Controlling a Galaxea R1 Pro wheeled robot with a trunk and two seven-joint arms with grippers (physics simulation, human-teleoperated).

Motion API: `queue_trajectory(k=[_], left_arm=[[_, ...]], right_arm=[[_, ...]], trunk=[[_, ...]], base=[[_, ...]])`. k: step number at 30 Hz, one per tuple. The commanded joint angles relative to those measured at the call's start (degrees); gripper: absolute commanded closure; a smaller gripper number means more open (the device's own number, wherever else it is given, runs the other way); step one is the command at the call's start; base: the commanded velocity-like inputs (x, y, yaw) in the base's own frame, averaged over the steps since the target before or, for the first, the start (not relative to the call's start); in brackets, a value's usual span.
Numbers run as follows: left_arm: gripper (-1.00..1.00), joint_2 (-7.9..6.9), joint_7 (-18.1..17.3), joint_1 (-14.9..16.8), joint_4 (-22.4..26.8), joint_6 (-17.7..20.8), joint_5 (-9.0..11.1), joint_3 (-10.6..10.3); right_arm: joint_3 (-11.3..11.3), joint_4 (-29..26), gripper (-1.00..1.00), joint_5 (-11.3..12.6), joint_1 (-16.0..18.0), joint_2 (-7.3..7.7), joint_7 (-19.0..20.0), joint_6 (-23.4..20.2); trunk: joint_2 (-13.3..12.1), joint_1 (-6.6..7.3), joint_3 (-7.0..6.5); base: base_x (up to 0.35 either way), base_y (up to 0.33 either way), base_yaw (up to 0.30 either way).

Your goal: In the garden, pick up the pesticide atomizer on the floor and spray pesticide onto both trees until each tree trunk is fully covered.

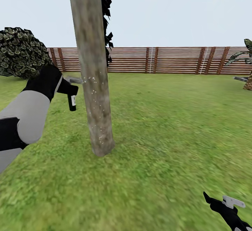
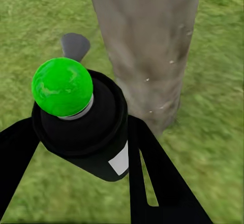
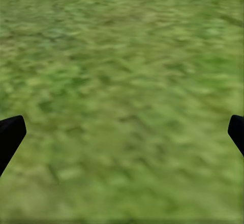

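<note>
your left tool (image 2: 81, 147) grips the pesticide atomizer (image 2: 84, 124), its nozzle just beside the speckled tree trunk (image 1: 91, 70); your right tool (image 3: 122, 132) hangs open over grass (image 3: 122, 71).

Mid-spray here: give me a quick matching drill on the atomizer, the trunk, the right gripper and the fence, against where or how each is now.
1 pesticide atomizer
2 tree trunk
3 right gripper
4 fence

a open over bare grass
b speckled with white droplets
c across the lawn's far edge
d clamped in the left gripper, beside the trunk

Pairs: 1-d, 2-b, 3-a, 4-c
</note>
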State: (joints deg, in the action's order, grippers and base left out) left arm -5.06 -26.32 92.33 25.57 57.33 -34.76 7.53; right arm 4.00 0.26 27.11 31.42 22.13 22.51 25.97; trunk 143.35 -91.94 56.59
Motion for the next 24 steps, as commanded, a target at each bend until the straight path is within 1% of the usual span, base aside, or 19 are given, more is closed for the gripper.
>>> queue_trajectory(k=[1,5,6,7,11,15,16,21,24], left_arm=[[1.0,-0.12,-0.49,0.04,0.02,0.15,-0.48,0.38],[1.0,-0.27,-0.49,0.04,-0.72,0.1,-0.48,0.32],[1.0,-0.24,-0.45,0.04,-4.15,-0.01,-0.48,0.29],[1.0,-0.25,-0.43,0.04,-5.27,-0.05,-0.48,0.29],[1.0,-0.21,-0.4,0.0,-7.85,-0.26,-0.48,0.29],[1.0,-0.25,-0.27,-0.04,-11.73,-0.49,-0.48,0.29],[1.0,-0.45,-0.19,-0.05,-12.58,-0.52,-0.48,0.29],[1.0,-1.24,-0.09,-0.3,-13.22,-0.75,-0.48,0.29],[1.0,-1.35,-0.06,-0.45,-13.77,-0.94,-0.48,0.29]], right_arm=[[0.4,0.08,-1.0,0.19,0.04,0.01,0.52,0.05],[0.4,0.07,-1.0,0.19,0.04,0.01,0.52,0.05],[0.4,0.06,-1.0,0.15,0.04,0.01,0.52,0.05],[0.4,0.07,-1.0,0.15,0.04,0.01,0.52,0.05],[0.4,0.05,-1.0,0.14,0.04,0.01,0.52,0.05],[0.4,0.05,-1.0,0.15,0.04,0.01,0.52,0.05],[0.4,0.06,-1.0,0.15,0.04,0.01,0.52,0.05],[0.4,0.05,-1.0,0.14,0.04,0.01,0.52,0.05],[0.4,0.05,-1.0,0.14,0.04,0.01,0.52,0.05]], trunk=[[0.02,0.01,0.06],[0.02,0.01,0.06],[0.02,0.01,0.06],[0.02,0.01,0.06],[0.02,0.01,0.06],[0.02,0.01,0.06],[0.02,0.01,0.06],[0.02,0.01,0.06],[0.02,0.01,0.06]], base=[[0.0,0.0,0.0],[0.0,0.0,0.0],[0.0,0.0,0.0],[0.0,0.0,0.0],[0.0,0.0,0.0],[0.0,0.0,0.0],[0.0,0.0,0.0],[0.0,0.0,0.0],[0.0,0.0,0.0]])
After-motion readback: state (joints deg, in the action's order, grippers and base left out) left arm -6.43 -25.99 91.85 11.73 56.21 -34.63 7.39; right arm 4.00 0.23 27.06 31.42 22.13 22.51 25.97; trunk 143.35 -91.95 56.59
